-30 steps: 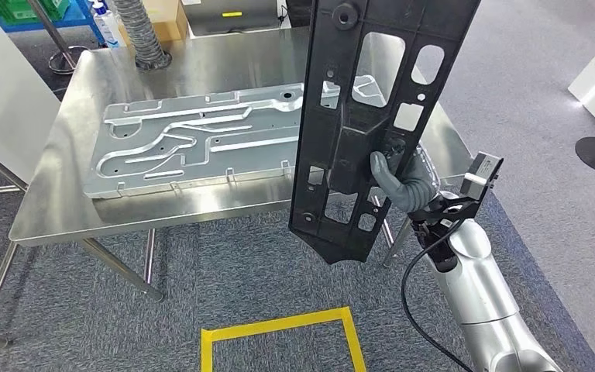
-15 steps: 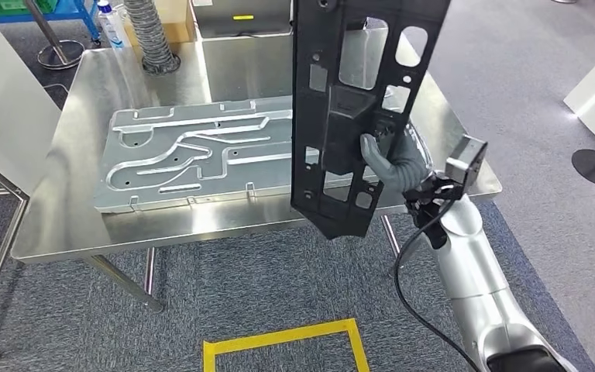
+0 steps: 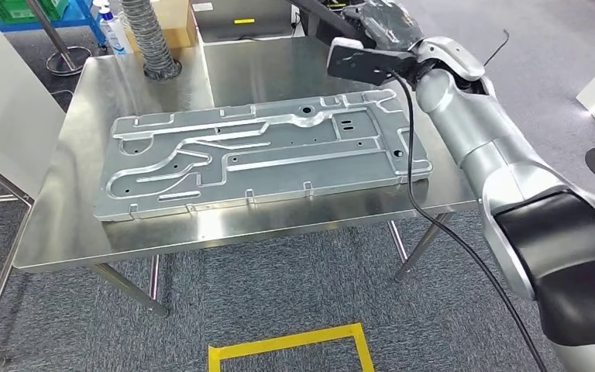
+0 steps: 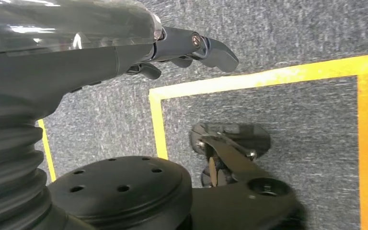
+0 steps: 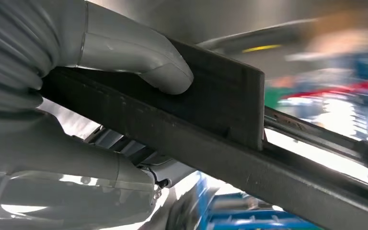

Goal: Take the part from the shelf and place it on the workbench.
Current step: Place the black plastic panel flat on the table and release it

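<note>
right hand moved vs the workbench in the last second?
Yes. The right hand, gripping the black part, has swung from the workbench's near right corner up over its far edge.

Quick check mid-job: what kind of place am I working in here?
Probably a factory-style workshop or test cell: a stainless steel workbench carries a stamped grey sheet-metal panel, a ribbed grey extraction hose stands on it, and yellow tape marks the grey carpet.

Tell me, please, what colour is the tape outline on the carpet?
Yellow tape outline, clearest in the left wrist view.
</note>
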